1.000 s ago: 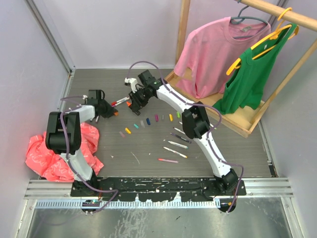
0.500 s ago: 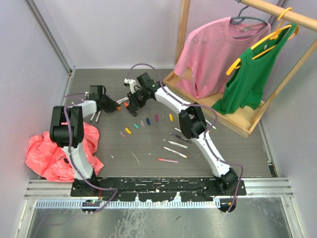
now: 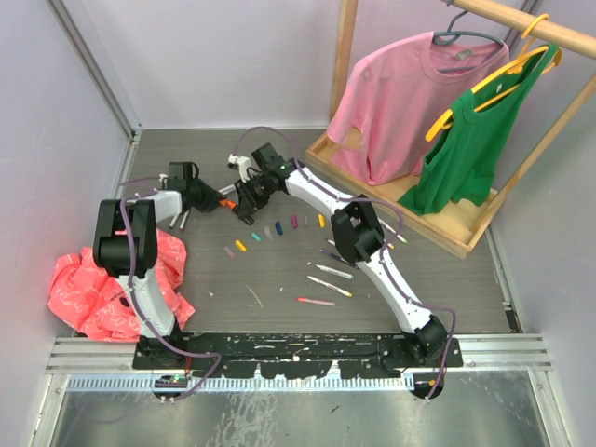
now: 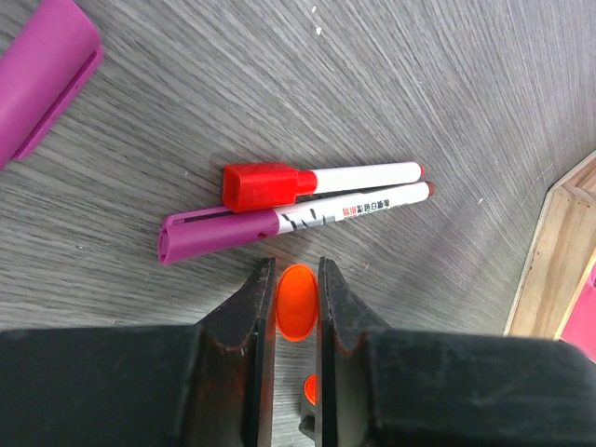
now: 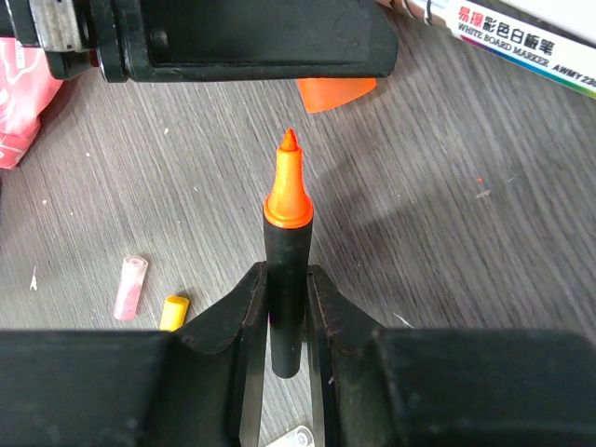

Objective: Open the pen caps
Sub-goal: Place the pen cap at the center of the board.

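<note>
The left gripper (image 4: 296,276) pinches the orange cap (image 4: 296,309); the right gripper (image 5: 287,279) pinches the marker (image 5: 288,200), its tip bare, near the cap.

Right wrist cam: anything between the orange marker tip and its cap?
Nothing: only bare table between the marker's tip and the orange cap, right wrist view.

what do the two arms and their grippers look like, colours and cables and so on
The left arm and right arm both have white links with bulky black joint housings. A greyish-purple cable loops along each. The left gripper and right gripper are matt black, with two flat tapering fingers scuffed pale at the edges.
</note>
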You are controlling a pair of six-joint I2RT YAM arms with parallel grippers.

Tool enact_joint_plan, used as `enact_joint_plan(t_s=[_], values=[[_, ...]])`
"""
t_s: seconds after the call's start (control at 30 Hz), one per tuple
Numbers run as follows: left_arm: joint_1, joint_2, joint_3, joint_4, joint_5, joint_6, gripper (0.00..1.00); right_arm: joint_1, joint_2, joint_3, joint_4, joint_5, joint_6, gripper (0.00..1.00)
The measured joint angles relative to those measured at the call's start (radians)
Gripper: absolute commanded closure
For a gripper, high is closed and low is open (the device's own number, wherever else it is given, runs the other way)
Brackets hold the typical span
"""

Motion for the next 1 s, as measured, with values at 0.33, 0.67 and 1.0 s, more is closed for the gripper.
enact_joint_plan(t_s=[0.33,0.67,1.0], values=[[0.000,-0.017,-0.050,0.065,-0.002,0.001,0.75,0.005,0.000,-0.019,0.014,-0.008,-0.001,0.75],[0.000,-0.046,-0.080,0.062,-0.011,0.004,0.69,0.005,0.000,-0.030,0.018,-0.003,-0.010,0.59],[0.000,-0.077,-0.092,0.022,-0.040,0.026,0.62,0.009,-0.015,-0.030,0.014,0.028,-0.038,0.48]])
